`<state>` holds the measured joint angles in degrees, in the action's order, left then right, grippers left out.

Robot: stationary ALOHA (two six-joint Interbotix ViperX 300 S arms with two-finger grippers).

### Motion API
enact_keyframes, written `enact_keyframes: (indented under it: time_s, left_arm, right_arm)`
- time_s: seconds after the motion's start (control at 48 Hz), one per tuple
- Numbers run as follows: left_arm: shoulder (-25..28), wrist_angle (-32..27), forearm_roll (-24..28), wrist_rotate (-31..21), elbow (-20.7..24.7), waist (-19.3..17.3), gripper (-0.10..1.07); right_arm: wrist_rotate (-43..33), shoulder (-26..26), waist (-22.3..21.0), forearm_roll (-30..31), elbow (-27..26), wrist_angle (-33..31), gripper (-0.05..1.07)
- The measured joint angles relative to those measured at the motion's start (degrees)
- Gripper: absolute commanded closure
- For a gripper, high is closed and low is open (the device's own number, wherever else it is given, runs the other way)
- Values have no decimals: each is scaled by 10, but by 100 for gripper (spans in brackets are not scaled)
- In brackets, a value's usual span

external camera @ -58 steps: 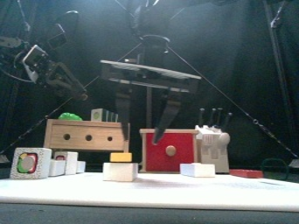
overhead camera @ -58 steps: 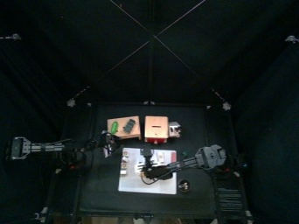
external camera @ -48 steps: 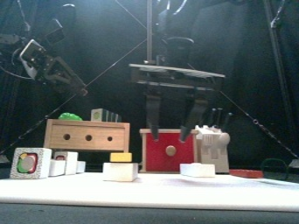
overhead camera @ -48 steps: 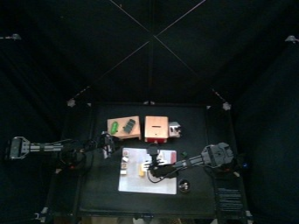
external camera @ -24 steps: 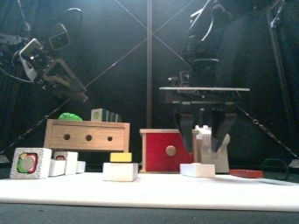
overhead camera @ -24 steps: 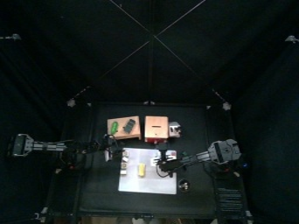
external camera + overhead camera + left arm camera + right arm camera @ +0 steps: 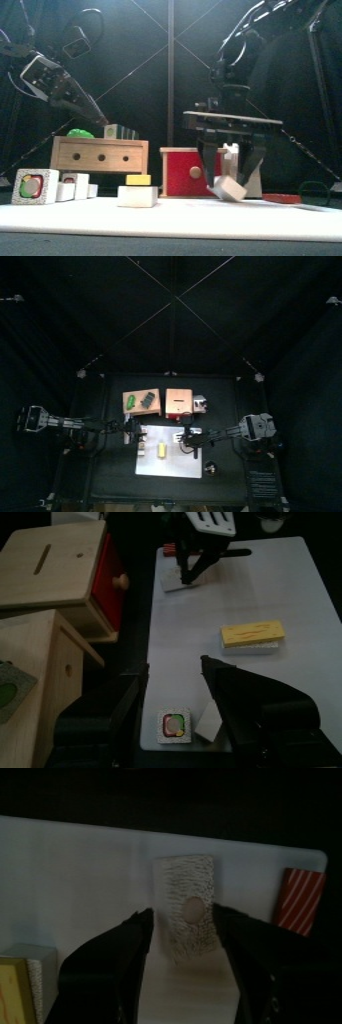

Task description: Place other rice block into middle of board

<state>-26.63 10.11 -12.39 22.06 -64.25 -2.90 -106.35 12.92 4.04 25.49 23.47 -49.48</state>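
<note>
Hard to separate from the black curtains in the top view: the bench (image 7: 107, 461), with only its outline faintly readable. At 6 o'clock on it, the white board (image 7: 181, 464), seen whole from above but cut off at both ends in the front view and at one end in the right wrist view.

Along the board's 12 o'clock edge, just off it: a wooden box (image 7: 100, 154), a red box (image 7: 185, 170) and a white knife block (image 7: 245, 160), the last partly hidden behind the right gripper (image 7: 229, 176). In the left wrist view, cut off at the frame edge, a second wooden box with something green on it, too little shown to name.

Right gripper low over the board at about 1 o'clock from its middle, released, jaws spread wide astride the rice block (image 7: 230, 188). Block tilted, one lower edge off the board; impossible to say whether the jaws press its flanks. From above, hidden under the gripper.

Left gripper (image 7: 171, 670) high beyond the board's 9 o'clock edge, released and holding nothing.

At about 9 o'clock from the middle, a yellow-topped rice block (image 7: 138, 192), lying flat. Bare board between the two blocks and across the whole 6 o'clock half.

Near the 3 o'clock edge, a red-striped piece (image 7: 302, 901). At the 9 o'clock edge, several small blocks, one with a clear sushi-roll picture.
</note>
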Motion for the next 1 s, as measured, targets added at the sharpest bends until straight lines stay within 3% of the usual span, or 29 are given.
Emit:
enact_keyframes:
  time_s: [0.625, 1.0]
  left_arm:
    - [18, 48, 4, -12, 1, 4, 10]
    - [43, 61, -4, -16, 1, 3, 10]
  right_arm:
    - [0, 1, -6, 12, 4, -1, 20]
    - [2, -3, -6, 8, 4, -5, 46]
